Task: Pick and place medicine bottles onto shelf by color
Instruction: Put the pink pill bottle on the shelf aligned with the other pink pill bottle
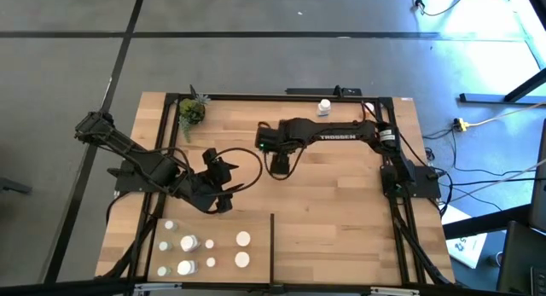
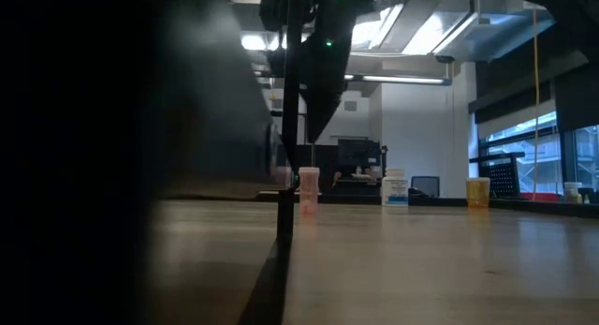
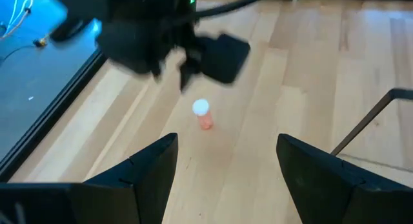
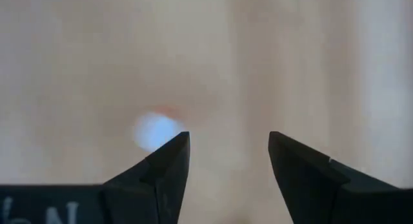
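Observation:
An orange medicine bottle [image 3: 204, 115] with a white cap stands on its base on the light-wood shelf [image 1: 341, 228], near the middle. It also shows in the low view [image 2: 307, 190] and as a blur in the right wrist view [image 4: 156, 130]. My right gripper [image 1: 280, 165] hangs open just above it, pointing steeply down, with nothing between its fingers [image 4: 169, 161]. My left gripper [image 1: 218, 183] waits open to the left of it, its fingers [image 3: 152, 164] empty. Several white and pale green bottles [image 1: 189, 243] stand in the near left corner.
A thin black divider strip [image 1: 271, 245] runs from the near edge, right of the bottle group. A small green potted plant [image 1: 192, 113] stands at the far left. One white bottle [image 1: 324, 107] stands at the far edge. Black frame bars [image 1: 256, 97] border the shelf.

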`<state>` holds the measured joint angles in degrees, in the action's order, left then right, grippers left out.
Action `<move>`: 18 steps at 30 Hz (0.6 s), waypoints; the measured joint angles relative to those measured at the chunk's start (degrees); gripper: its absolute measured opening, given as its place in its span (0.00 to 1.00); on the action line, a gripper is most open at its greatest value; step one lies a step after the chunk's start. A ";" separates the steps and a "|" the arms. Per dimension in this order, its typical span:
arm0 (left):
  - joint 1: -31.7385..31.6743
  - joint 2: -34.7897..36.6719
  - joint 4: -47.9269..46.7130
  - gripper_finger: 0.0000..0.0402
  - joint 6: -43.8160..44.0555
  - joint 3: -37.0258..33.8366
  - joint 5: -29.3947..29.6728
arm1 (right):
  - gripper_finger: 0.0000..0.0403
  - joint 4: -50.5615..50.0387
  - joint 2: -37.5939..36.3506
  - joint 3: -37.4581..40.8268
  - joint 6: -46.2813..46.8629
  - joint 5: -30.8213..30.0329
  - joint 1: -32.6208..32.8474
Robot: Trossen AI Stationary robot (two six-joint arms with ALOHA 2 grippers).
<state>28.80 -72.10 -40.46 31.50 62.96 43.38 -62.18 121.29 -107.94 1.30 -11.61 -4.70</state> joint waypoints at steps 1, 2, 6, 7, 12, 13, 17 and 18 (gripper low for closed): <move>0.00 0.00 -0.80 0.64 0.87 0.00 0.00 | 0.53 -1.35 -0.28 0.00 0.16 -3.31 0.10; -0.02 0.00 -1.68 0.64 1.57 0.00 -0.03 | 0.53 -2.05 -0.87 0.00 0.24 -5.78 0.12; -0.33 0.02 -5.82 0.64 5.80 0.00 -0.32 | 0.53 -6.41 -4.12 0.00 1.30 -8.95 0.78; -0.56 0.02 -6.84 0.64 6.56 0.00 -0.72 | 0.53 -7.49 -4.96 -0.02 1.47 -9.01 0.94; -2.79 0.02 -8.32 0.64 7.18 0.00 -1.14 | 0.53 -13.90 -9.50 0.37 4.93 -13.92 2.35; -3.43 0.02 -8.30 0.64 7.17 0.00 -1.18 | 0.53 -14.75 -10.57 0.69 6.03 -15.67 2.70; -6.14 0.02 -8.45 0.64 6.95 0.00 -3.45 | 0.53 -16.94 -14.90 3.34 10.46 -21.31 4.40; -6.81 0.02 -8.38 0.64 6.52 -0.01 -3.60 | 0.53 -17.00 -16.24 4.37 11.26 -21.78 4.88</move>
<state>21.99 -72.07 -48.84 38.02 62.95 39.78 -79.19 105.05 -103.57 12.56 -33.39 0.18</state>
